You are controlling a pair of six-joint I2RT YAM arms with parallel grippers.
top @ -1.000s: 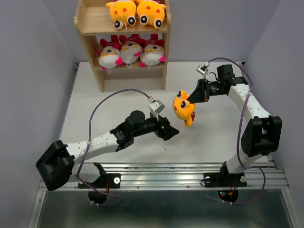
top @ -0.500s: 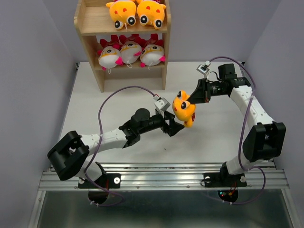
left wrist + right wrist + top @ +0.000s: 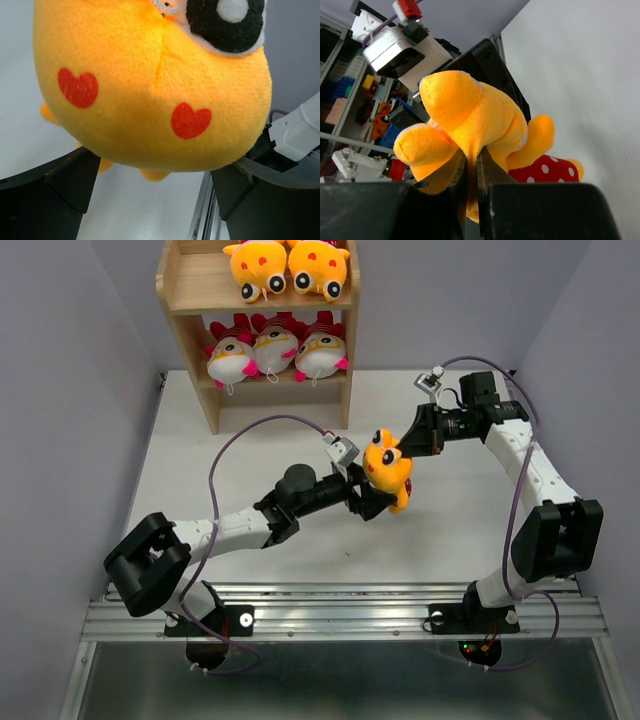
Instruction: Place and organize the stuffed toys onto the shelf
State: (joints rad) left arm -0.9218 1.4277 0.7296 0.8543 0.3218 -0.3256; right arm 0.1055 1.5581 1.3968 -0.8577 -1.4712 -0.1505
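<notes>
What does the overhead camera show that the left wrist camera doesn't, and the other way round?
Only the overhead view shows the shelf, two orange toys on its upper tier, three white ones below, and the right gripper holding a third orange toy. Only the left wrist view shows close up the red hearts on that toy and the left gripper's fingers open either side of it. Both show that toy itself.

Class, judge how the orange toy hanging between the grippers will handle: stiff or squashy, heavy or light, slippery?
Probably squashy: the right gripper pinches just a fold of the toy, and it bunches. Likely light, since that small pinch holds it up. Its fuzzy plush should not slip much.
</notes>
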